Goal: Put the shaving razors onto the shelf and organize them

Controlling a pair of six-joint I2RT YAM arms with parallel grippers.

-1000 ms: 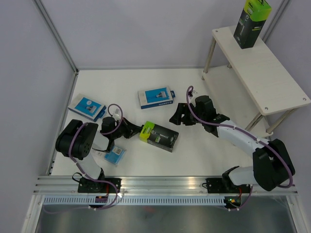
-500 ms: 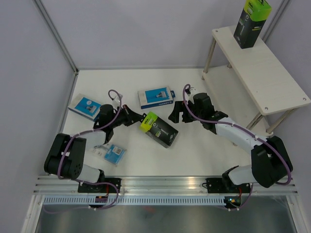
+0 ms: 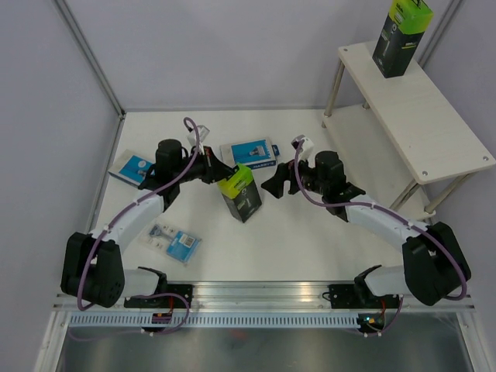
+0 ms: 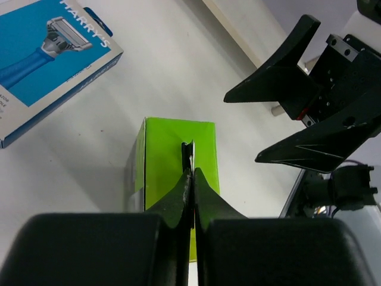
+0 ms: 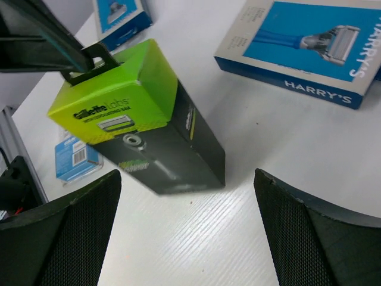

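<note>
Currently held near the middle of the white surface (image 3: 310, 240): one black razor box (image 3: 242, 198) with a lime-green top. Gripped by the left end effector (image 3: 223, 173), fingers pressed together on the thin tab standing out of the green top. Tilted, green end up and turned toward the left arm, black end low at the surface; not possible to tell if resting there or a little lifted. Faced from the other side by the right end effector (image 3: 279, 180), fingers spread wide, nothing between them, near the box but apart from it.

Just behind the held box, flat on the surface, a blue-and-white razor box (image 3: 249, 156) with a razor picture on the face. Farther left, near the edge of the surface, a second blue-and-white box (image 3: 139, 168), partly covered by the left arm. Closer to the arm bases, a small blister pack (image 3: 174, 240) with blue card, lying flat, well apart from the held box.

At the far right, the shelf (image 3: 434, 132), two pale boards on thin metal legs. Upright on the far end of the upper board, a second black box (image 3: 401, 31) with green top.
</note>
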